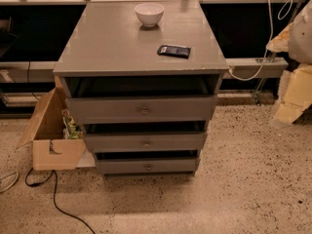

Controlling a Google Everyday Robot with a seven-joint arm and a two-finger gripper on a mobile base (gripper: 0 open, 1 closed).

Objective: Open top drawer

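Note:
The grey cabinet stands in the middle of the camera view with three drawers stacked in its front. The top drawer has the widest, tallest grey front panel, with a small round brass knob at its centre. A dark gap shows between this panel and the cabinet top. Two shorter drawer fronts sit below it. My gripper is in view. Its pale bulky body and yellowish fingers show at the right edge, well apart from the drawers.
A white bowl and a dark flat packet lie on the cabinet top. An open cardboard box stands against the cabinet's left side. A black cable runs over the speckled floor. A white cable hangs at the right.

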